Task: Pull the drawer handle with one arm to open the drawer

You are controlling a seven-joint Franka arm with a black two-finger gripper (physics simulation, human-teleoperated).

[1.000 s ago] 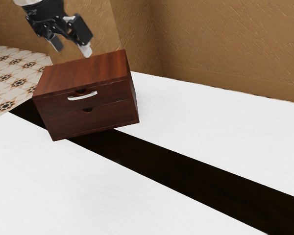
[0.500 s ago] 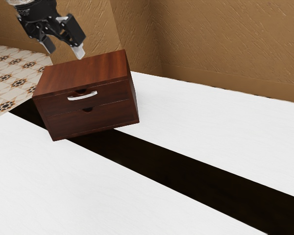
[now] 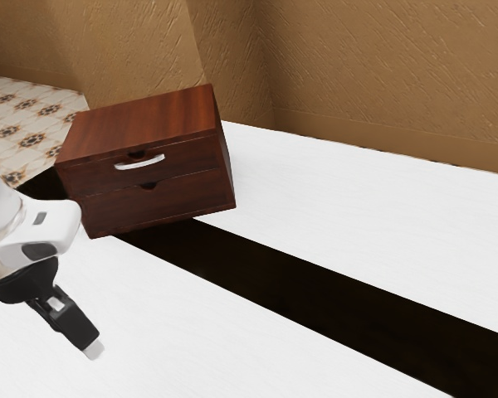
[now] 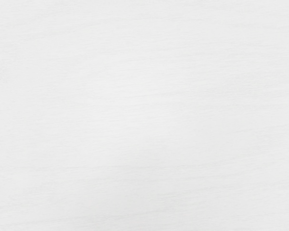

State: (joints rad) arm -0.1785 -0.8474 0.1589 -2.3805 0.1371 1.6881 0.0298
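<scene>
Arm (image 3: 25, 232): white link low at the exterior view's left edge, above the near white surface
Tool (image 3: 81, 334): black, hanging under that link, slanting down toward the exterior view's right, close over the worktop; cannot tell whether it stands wide or narrow; well apart from the cabinet
Tiled floor (image 3: 21, 124): patterned, far behind at the left
Cabinet (image 3: 141, 124): dark red-brown wood, upright, at the far end of the dark strip, front turned toward the camera and a little left
Drawer (image 3: 183, 157): upper of two fronts, flush with the cabinet face, shut
Handle (image 3: 139, 162): pale curved bar across the upper front, at about its middle, untouched
Lower drawer (image 3: 162, 199): flush too, small notch at its upper edge
Dark strip (image 3: 315, 298): black band running from the cabinet toward the lower right
Worktop (image 3: 357, 207): white on both sides of the strip; in the wrist view plain white surface (image 4: 144, 115) lies under the hand
Wall (image 3: 382, 66): rough tan plaster behind
</scene>
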